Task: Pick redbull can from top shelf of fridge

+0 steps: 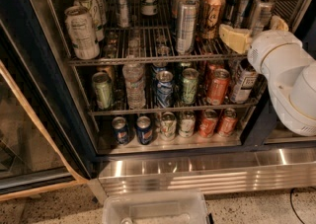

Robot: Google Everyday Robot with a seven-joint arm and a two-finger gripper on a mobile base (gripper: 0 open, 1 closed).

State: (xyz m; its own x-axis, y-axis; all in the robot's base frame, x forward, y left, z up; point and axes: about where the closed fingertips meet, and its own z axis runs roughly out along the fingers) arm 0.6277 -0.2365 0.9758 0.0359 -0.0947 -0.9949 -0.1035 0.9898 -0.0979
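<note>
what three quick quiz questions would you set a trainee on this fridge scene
1. True or false: the gripper is at the right end of the top shelf.
2. The redbull can stands: A upright near the top shelf's front, B on the lowest rack, C in the gripper.
3. Fill in: the tall can just right of the redbull can is ___-brown.
Key: 1 true; 2 A; 3 orange.

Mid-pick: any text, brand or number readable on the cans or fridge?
None can be read.
Cans: label printing too blurred.
Fridge frame: no sign shows.
Pincer, at the right end of the top shelf: no marking shows.
</note>
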